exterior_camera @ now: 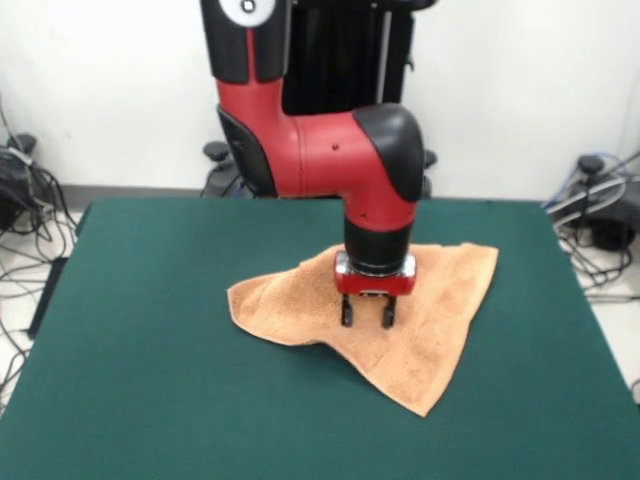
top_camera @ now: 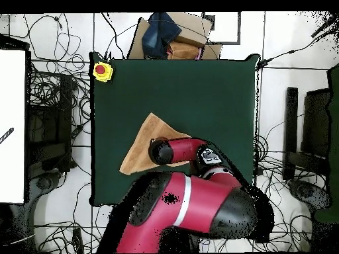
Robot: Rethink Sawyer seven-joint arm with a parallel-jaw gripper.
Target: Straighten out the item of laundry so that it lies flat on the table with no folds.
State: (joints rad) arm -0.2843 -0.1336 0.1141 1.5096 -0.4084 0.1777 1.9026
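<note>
The peach-orange towel [exterior_camera: 420, 330] lies near the middle of the dark green table [exterior_camera: 150, 350]. It is not flat: its near edge is raised a little toward the left, and one corner points toward the table's near edge. My gripper [exterior_camera: 367, 315] points straight down over the towel's middle, its two fingers apart and its tips at or just above the cloth. In the overhead view the towel [top_camera: 142, 142] shows left of the arm, which hides its right part and the gripper.
A yellow box with a red button [top_camera: 102, 71] sits at a table corner. Cardboard and dark cloth [top_camera: 169, 36] lie beyond the table's far edge in the overhead view. Cables cover the floor around the table.
</note>
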